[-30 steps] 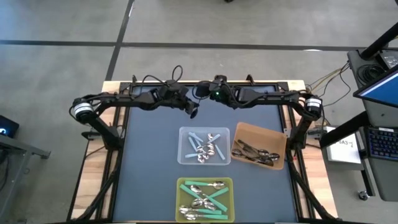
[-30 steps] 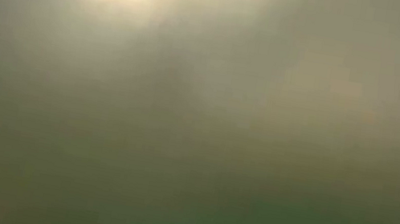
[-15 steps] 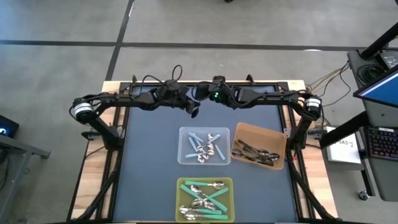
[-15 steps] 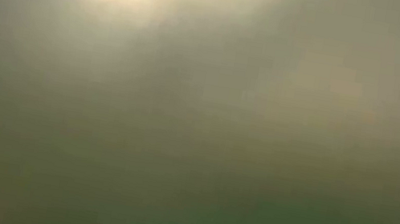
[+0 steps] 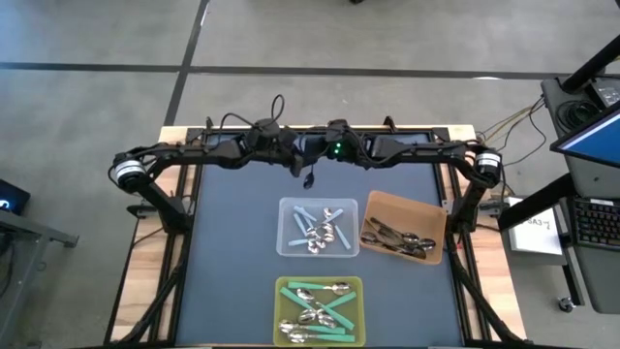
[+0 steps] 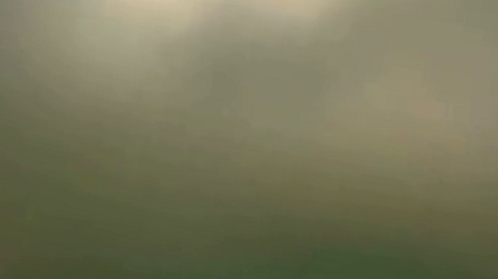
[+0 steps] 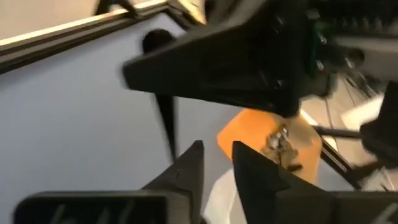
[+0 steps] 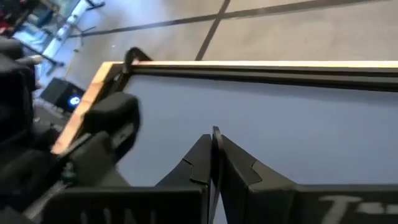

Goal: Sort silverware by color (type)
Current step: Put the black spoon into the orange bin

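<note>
You've got teal-handled spoons (image 5: 320, 312) in the yellow-green bin (image 5: 282, 291) nearest, light-blue-handled spoons (image 5: 320, 228) in the clear bin (image 5: 286, 206) mid-table, dark-handled spoons (image 5: 397, 237) in the brown bin (image 5: 373, 201) beside it. Far edge: left gripper (image 7: 216, 163) fingers slightly apart, holding nothing; right gripper (image 8: 214, 155) clenched on a dark spoon.

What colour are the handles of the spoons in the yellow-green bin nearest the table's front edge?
Teal-green handles in the yellow-green bin, clearest in the high view.
</note>
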